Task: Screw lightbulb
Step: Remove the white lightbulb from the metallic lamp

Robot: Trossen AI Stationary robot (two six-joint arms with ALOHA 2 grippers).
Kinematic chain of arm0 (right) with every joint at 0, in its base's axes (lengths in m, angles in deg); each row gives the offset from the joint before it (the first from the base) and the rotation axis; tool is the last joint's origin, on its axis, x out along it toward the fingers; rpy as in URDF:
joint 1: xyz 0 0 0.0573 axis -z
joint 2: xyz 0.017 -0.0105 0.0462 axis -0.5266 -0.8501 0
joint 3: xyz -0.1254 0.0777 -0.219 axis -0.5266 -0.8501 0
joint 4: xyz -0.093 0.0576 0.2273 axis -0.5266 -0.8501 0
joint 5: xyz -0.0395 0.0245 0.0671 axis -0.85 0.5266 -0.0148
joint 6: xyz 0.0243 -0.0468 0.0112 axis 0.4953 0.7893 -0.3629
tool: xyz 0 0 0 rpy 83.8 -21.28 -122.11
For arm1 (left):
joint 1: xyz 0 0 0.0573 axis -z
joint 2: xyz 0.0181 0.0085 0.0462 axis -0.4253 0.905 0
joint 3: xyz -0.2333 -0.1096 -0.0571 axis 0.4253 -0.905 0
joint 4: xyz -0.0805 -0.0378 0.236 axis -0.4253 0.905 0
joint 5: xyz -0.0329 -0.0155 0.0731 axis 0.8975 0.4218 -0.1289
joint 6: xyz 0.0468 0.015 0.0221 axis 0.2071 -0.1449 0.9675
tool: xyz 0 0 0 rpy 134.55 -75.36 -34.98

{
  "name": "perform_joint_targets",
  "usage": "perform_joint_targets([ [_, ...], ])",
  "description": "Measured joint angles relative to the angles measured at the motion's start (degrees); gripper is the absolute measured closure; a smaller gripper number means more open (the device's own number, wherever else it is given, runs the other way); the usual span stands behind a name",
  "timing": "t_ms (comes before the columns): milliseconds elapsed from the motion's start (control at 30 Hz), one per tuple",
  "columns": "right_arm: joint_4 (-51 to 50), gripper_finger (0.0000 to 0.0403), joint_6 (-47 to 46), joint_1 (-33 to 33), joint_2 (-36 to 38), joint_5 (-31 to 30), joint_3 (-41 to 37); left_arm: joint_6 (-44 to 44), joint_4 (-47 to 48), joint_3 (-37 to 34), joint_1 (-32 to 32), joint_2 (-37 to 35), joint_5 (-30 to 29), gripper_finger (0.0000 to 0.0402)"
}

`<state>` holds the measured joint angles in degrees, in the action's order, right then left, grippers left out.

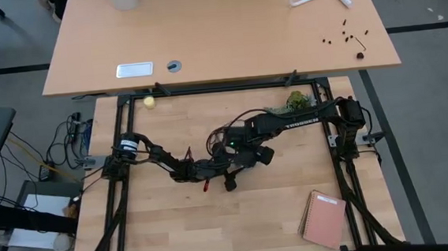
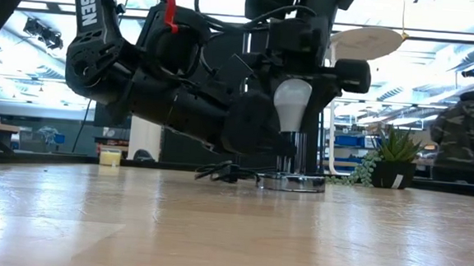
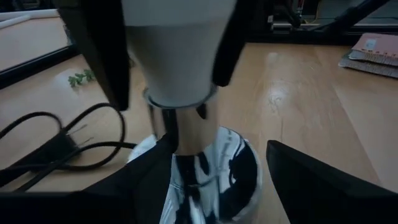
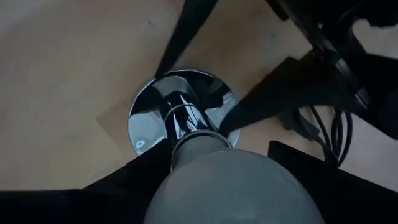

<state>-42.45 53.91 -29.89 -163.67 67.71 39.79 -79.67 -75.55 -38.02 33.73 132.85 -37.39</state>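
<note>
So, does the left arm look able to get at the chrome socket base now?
Probably yes: the left pincer straddles the chrome socket base at table level, while the right pincer grips the lightbulb above, leaving the base's sides free.

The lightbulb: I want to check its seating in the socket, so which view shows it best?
The low view: the lightbulb stands upright over the chrome socket. Both wrist views show it cropped; the high view hides it beneath the arms.

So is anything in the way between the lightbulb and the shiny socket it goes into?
Nothing visible. The lightbulb stands upright right above the socket, its base already at the chrome stem. The right gripper holds the bulb; the left gripper's fingers flank the stem.
</note>
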Motion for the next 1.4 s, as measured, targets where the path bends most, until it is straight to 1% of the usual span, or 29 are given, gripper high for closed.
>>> perform_joint_targets([
  [100,-0.11,0.0135,0.25,0.02,0.0,-1.14,0.0,0.0,0.07,0.0,0.01,0.0,0.18,0.0139],
  [233,-0.01,0.0131,-4.64,-0.37,0.0,-1.35,0.0,0.02,0.0,0.0,0.07,0.0,0.61,0.014],
  [300,0.03,0.0122,-7.32,-0.39,0.0,-0.94,0.0,-0.03,-0.07,0.0,0.09,0.0,0.52,0.014],
  [400,0.11,0.0098,-10.45,-0.37,0.0,1.32,0.0,-0.28,-0.15,0.0,0.09,0.0,-0.73,0.0136],
  [500,-0.18,0.0068,-12.59,-0.38,0.0,2.47,0.02,-0.29,-0.15,0.0,0.09,0.0,-2.53,0.0119],
  [633,-0.64,0.0023,-15.55,-0.61,0.0,2.54,0.32,-0.17,-0.15,0.0,0.08,0.0,-4.39,0.0078],
  [700,-1.31,0.0009,-18.11,-0.79,0.0,2.46,1.5,-0.15,-0.15,0.0,-0.04,0.0,-4.83,0.0059],
  [767,-1.63,0.0008,-20.82,-0.97,0.0,2.44,3.01,-0.34,-0.17,0.0,-0.41,0.0,-6.01,0.0049],
  [867,-3.37,0.0017,-22.73,-1.14,0.0,2.44,4.98,-0.58,-0.83,0.01,-1.22,0.0,-6.56,0.0048],
  [967,-4.77,0.0019,-24.52,-1.14,0.0,2.44,5.78,-0.66,-2.04,1.41,-1.79,1.23,-5.7,0.0056],
  [1067,-6.19,0.0018,-26.85,-1.14,0.0,2.41,6.13,-0.05,-2.22,5.06,-2.16,5.01,-3.59,0.0064],
  [1233,-9.4,0.0019,-31.99,-1.07,0.26,2.46,6.14,3.12,-2.42,9.78,-2.19,8.28,-4.38,0.0076],
  [1400,-12.32,0.0029,-37.78,-0.32,0.49,2.37,6.14,4.55,-1.07,10.47,-2.19,8.35,-5.43,0.0094],
])
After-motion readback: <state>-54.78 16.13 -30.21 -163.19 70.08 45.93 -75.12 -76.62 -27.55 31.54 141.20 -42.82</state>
